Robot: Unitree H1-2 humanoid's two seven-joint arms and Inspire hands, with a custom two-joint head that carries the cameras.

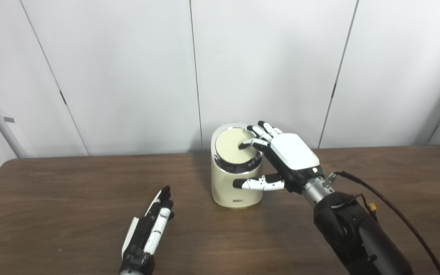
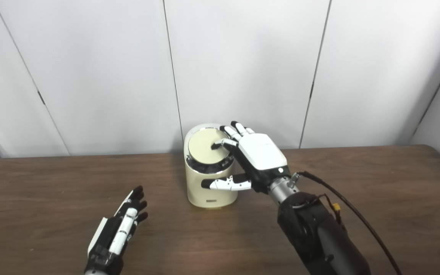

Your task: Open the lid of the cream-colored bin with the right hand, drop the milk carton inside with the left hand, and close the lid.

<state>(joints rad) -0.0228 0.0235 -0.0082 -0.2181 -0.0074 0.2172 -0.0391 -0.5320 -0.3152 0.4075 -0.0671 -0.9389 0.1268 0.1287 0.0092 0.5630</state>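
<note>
1. Cream-coloured plastic forms the bin [image 1: 236,183], which stands upright near the middle of the brown wooden table [image 1: 52,214] in the left eye view. Its round lid [image 1: 232,144] lies flat inside a glossy rim, so it looks closed.
2. Same view: the right hand [image 1: 281,156] reaches over the bin from the right. Its fingers [image 1: 256,131] are spread across the lid's right edge with one fingertip on the lid face, and its thumb [image 1: 258,184] lies along the bin's side. The hand is open and grips nothing; the pose suggests pressing the lid.
3. Same view: the left hand [image 1: 147,229] is held edge-on above the table in front-left of the bin, fingers straight and close together, holding nothing, apparently waiting.
4. Right eye view: the milk carton appears nowhere, neither on the table [image 2: 357,198] nor in the left hand [image 2: 117,233]; whether it is inside the bin [image 2: 210,187] cannot be told.
5. Right eye view: the right hand [image 2: 256,156] touches the lid [image 2: 204,145] in the same way, thumb against the wall.
</note>
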